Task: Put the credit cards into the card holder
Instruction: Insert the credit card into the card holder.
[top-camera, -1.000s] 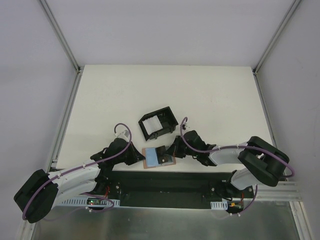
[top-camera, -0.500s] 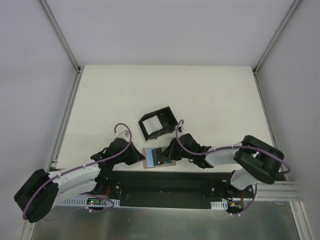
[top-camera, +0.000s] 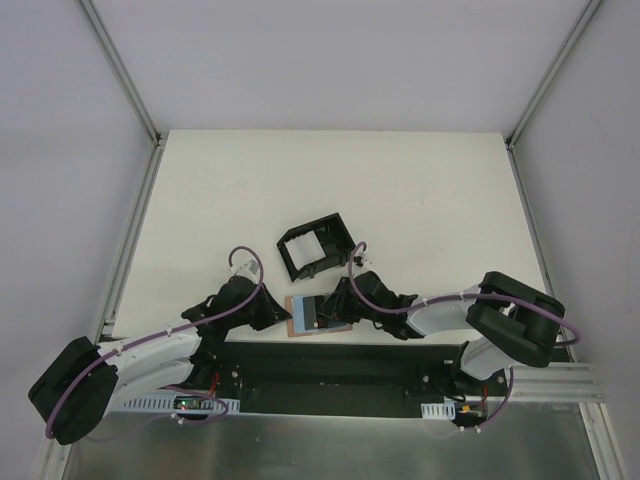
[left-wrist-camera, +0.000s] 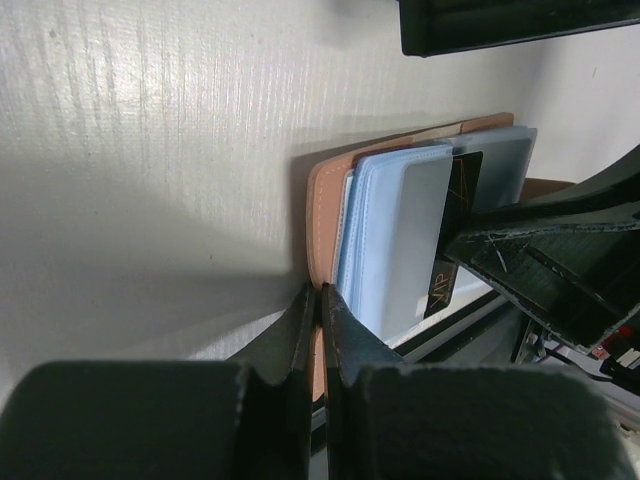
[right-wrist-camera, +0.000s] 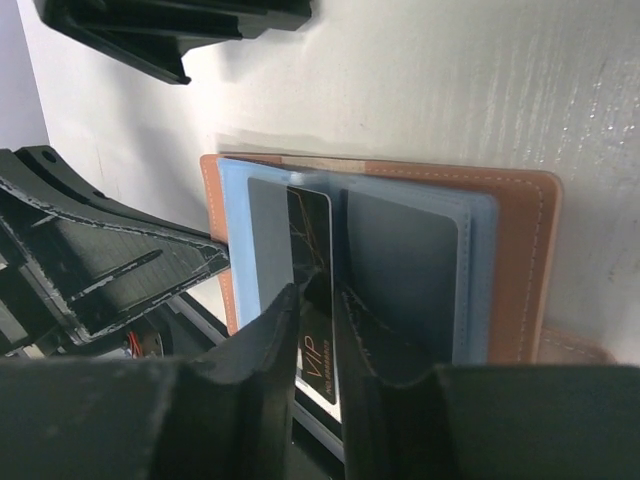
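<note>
The tan card holder (top-camera: 300, 318) lies open at the table's near edge, its light blue sleeves facing up. My left gripper (top-camera: 283, 316) is shut on its tan edge (left-wrist-camera: 325, 200), fingertips (left-wrist-camera: 320, 292) pinched on the leather. A black credit card (right-wrist-camera: 310, 225) with "VIP" lettering sits partly in the holder's middle, its lettered end just short of the table's edge. My right gripper (right-wrist-camera: 318, 290) straddles that card with its jaws slightly apart and a gap on one side. A grey card (right-wrist-camera: 400, 260) fills the sleeve beside it. The black card (left-wrist-camera: 458, 215) also shows from the left wrist.
A black box frame (top-camera: 315, 247) with white pieces stands just behind the holder, close to both grippers. Its black wall shows in the left wrist view (left-wrist-camera: 500, 25) and the right wrist view (right-wrist-camera: 170, 30). The black base rail (top-camera: 320, 360) runs just below the holder.
My right gripper has moved left over the holder, carrying the black card into its middle, and its jaws have parted a little. The left gripper and the holder have stayed put.
</note>
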